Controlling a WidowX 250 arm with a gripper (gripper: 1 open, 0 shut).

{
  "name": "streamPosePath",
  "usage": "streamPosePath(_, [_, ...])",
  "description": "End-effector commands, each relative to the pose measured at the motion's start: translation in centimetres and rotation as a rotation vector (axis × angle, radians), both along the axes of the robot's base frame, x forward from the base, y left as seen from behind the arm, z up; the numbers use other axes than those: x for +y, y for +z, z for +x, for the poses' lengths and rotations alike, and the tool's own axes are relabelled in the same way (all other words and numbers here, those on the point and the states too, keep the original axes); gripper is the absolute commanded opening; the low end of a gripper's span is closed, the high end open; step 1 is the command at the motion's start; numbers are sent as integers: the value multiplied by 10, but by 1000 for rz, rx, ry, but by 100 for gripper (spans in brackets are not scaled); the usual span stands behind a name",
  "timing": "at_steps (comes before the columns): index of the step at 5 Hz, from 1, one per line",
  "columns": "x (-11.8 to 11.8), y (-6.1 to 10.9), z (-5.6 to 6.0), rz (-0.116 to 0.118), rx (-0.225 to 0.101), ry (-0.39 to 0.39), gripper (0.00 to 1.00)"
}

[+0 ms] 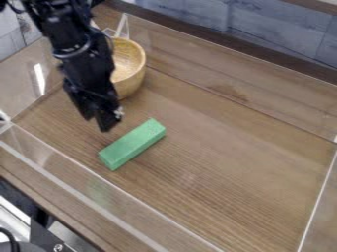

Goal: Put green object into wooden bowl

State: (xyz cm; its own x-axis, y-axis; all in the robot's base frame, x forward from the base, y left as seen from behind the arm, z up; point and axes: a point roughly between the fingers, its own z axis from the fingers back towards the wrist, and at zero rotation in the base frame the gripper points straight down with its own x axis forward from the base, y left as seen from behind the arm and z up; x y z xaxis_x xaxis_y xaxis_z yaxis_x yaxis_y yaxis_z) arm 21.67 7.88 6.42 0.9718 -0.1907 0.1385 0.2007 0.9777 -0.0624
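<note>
The green object (133, 144), a flat bright green bar, lies slantwise on the wooden tabletop near the middle left. My black gripper (105, 120) points down just up and left of the bar's near end, apart from it. Its fingers stand slightly apart with nothing between them. The wooden bowl (129, 62), round and light tan, sits at the back left; the arm covers its left part. The gripper's tip is between the bowl and the bar.
Clear acrylic walls (79, 187) ring the brown wooden tabletop (231, 148) on all sides. A grey tiled wall runs behind.
</note>
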Motion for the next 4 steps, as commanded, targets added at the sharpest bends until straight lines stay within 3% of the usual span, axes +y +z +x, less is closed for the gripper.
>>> streamPosePath(1, [-9, 4, 4, 26, -24, -37, 100])
streamPosePath(3, [-12, -21, 3, 33, 1, 76, 100])
streamPosePath(4, [-18, -29, 9, 36, 9, 56, 0])
